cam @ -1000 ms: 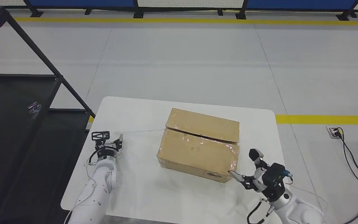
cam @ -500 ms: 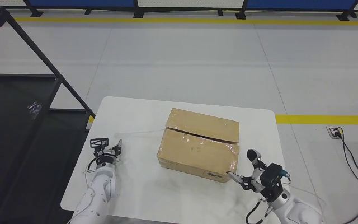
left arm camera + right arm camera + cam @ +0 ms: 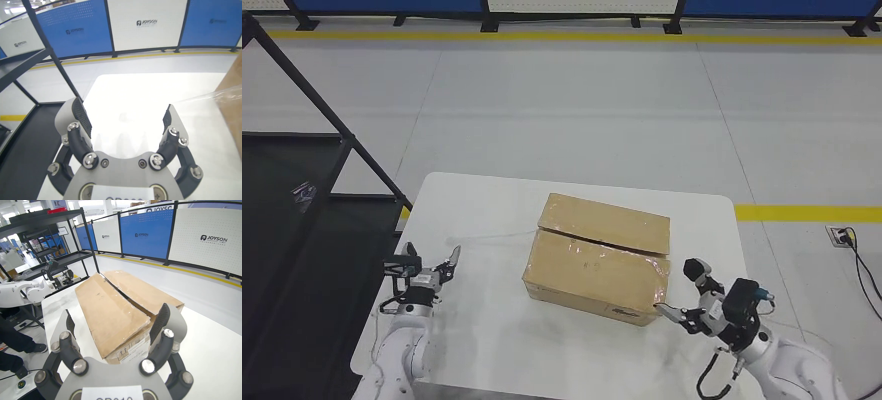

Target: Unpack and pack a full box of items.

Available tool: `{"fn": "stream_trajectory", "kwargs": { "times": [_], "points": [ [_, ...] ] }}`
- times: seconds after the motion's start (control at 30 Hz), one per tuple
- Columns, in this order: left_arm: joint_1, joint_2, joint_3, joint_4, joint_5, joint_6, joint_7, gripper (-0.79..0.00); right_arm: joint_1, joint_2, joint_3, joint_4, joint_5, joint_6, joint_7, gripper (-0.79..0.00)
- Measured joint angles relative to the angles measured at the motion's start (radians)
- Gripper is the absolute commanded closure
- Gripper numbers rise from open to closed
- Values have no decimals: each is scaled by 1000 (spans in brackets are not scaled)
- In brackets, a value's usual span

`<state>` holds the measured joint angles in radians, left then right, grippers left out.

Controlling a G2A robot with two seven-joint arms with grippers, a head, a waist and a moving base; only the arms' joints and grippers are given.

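The cardboard box (image 3: 597,258) is seen mid-table (image 3: 492,330), its contents hidden under shut flaps. The left gripper (image 3: 425,262), near the table's left edge, and the right gripper (image 3: 677,290), just beside the box's near corner, are held spread and empty. A clear tape strip (image 3: 208,96) is barely made out. The left gripper has been drawn outward since earlier; the box is unmoved.

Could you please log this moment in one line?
brown cardboard box closed; left gripper jaws open; right gripper jaws open beside box
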<state>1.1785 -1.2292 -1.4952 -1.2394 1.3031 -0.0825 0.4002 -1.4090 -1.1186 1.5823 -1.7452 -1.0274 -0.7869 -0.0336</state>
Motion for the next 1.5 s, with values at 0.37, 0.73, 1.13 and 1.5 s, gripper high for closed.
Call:
{"fn": "stream_trajectory", "kwargs": {
  "times": [0.37,0.73,1.13,1.5],
  "points": [
    [89,20,-62,-214,-96,-267,-109,-785,46,6,9,38,195,-62,69,-785],
    [100,17,-27,-253,-130,-315,-135,-785,74,7,-30,97,338,10,186,-785],
    [68,24,-57,-267,-482,-506,-366,-785,191,33,-69,310,1043,14,664,-785],
    [67,32,-55,-297,-544,-529,-455,-785,299,40,-142,430,1292,44,910,-785]
  ]
}}
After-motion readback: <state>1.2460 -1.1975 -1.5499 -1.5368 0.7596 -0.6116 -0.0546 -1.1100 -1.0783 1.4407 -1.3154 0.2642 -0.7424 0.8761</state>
